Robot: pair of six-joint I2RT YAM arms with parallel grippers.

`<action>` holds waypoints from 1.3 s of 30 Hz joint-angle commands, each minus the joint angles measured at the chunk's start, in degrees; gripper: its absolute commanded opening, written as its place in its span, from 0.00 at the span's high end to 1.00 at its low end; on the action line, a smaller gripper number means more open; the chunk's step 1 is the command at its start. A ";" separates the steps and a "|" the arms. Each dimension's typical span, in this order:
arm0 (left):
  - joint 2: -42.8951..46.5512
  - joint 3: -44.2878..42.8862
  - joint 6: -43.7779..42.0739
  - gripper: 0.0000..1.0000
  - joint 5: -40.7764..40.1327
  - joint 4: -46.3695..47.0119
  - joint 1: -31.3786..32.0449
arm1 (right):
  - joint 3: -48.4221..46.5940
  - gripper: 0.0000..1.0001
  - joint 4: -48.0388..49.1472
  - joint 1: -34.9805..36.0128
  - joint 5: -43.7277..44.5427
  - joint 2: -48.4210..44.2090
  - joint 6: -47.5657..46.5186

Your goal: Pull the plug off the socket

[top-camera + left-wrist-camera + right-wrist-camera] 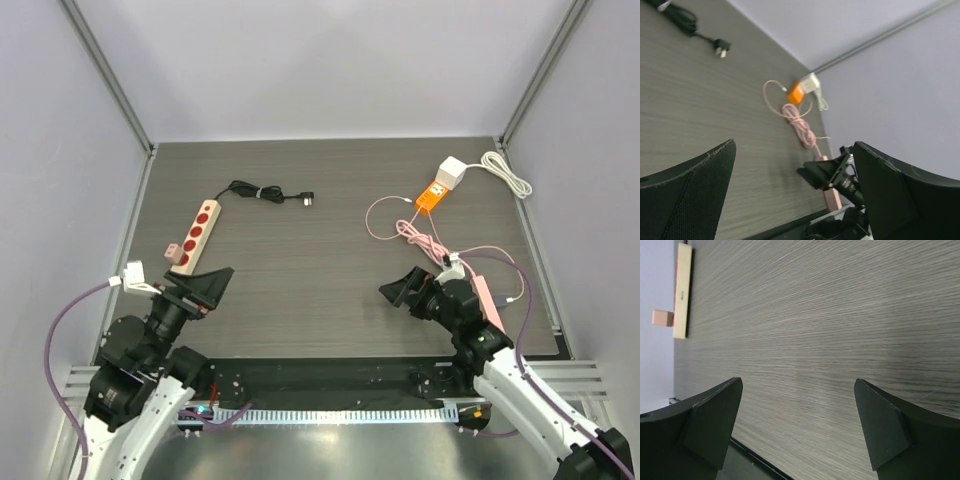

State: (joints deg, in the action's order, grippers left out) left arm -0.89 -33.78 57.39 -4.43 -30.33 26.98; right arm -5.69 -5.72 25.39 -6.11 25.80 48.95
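A beige power strip (197, 234) with red sockets lies at the left of the table. A small pink plug (172, 252) sits at its near end; both show in the right wrist view, the strip (682, 290) and the plug (662, 317). An orange socket adapter (432, 196) with a white plug (452, 172) in it lies at the far right, and shows in the left wrist view (795, 93). My left gripper (210, 286) is open and empty, just near of the strip. My right gripper (404, 288) is open and empty over bare table.
The strip's black cable ends in a loose black plug (307, 200) at the far middle. A pink cable (415, 232) coils from the orange adapter toward my right arm. A white cord (508, 172) lies at the far right corner. Walls enclose the table.
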 commanded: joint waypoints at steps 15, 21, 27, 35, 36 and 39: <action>-18.61 -16.75 -5.96 0.00 1.44 -18.00 -0.18 | -19.15 0.00 13.78 0.19 -3.11 31.01 -6.06; -31.27 -23.43 -11.15 0.00 -3.29 -22.58 -0.18 | -30.22 0.00 27.83 2.73 -3.47 49.40 -5.71; -43.21 -30.11 -13.70 0.00 -15.61 -26.11 -0.70 | -53.22 0.01 33.66 9.49 -3.21 73.48 -2.63; -52.81 -30.82 -18.35 0.00 8.33 -23.11 -24.45 | -75.33 0.03 35.58 15.48 -2.59 91.95 1.41; -53.60 -30.65 -20.54 0.00 9.60 -24.16 -26.70 | -75.78 0.03 36.82 16.27 -2.77 93.19 1.15; -54.31 -28.37 -23.62 0.00 14.51 -23.56 -36.11 | -79.10 0.04 38.24 20.48 -6.36 97.49 -3.74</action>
State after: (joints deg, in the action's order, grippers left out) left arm -56.07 -62.81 39.35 -0.08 -54.19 -2.85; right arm -80.60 28.84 42.59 -9.89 119.81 48.38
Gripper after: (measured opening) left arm 0.996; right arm 0.966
